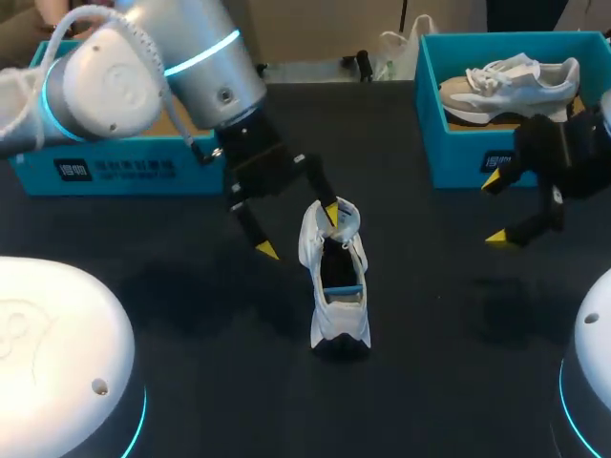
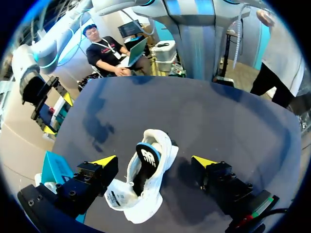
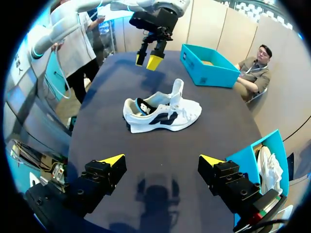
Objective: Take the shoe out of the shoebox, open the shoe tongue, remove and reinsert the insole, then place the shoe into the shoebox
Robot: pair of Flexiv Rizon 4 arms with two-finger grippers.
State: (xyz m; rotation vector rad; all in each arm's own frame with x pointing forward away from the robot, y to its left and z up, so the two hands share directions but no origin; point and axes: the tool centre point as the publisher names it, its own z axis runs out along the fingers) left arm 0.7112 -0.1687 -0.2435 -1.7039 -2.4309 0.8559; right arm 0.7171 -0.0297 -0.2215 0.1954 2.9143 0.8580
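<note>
At far left, teal cardboard shoebox (image 1: 143, 181); next, left gripper (image 1: 299, 232) spread wide, gripping nothing, straddling white lace-up shoe (image 1: 336, 286) standing on dark table (image 1: 191, 315) outside both boxes; further right, right gripper (image 1: 495, 210) spread wide, empty, before second teal shoebox (image 1: 458, 157) containing grey-white sneaker (image 1: 511, 84).

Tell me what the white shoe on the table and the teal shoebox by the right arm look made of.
White shoe: likely matte textile and synthetic leather; the tongue bends softly. Teal shoebox: probably matte cardboard; thin flat walls, brown inside.
</note>
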